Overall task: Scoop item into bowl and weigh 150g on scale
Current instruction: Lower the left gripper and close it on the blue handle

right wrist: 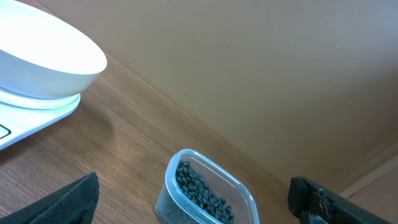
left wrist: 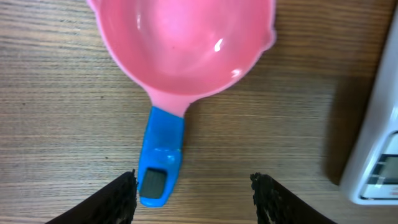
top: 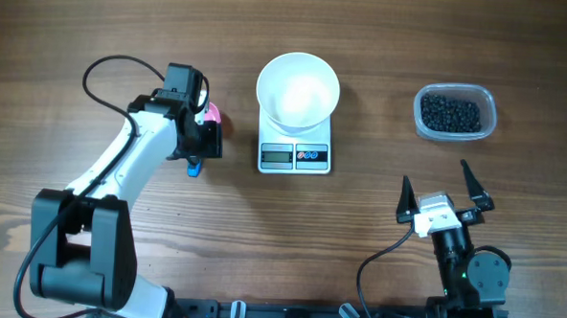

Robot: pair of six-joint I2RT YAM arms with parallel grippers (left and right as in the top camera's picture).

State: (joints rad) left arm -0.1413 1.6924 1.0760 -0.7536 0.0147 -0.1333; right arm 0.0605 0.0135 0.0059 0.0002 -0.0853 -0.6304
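Left gripper (left wrist: 194, 186): jaws apart, clamped on nothing. Blue handle end of scoop (left wrist: 163, 158) between jaws, hard by one finger, wide gap to other. Pink cup just beyond tips. Scale (left wrist: 376, 168) off to one side.

Right gripper (top: 435, 173): jaws wide apart, empty. Tub (right wrist: 163, 202) of beans (right wrist: 202, 190) just ahead, in line with gap. Bowl (right wrist: 43, 62) farther, off to side, sitting on scale.

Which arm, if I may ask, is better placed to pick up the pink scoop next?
Left. The left arm has its jaws open right over the scoop and its blue handle; the right arm sits beyond the scale, by the bean tub.
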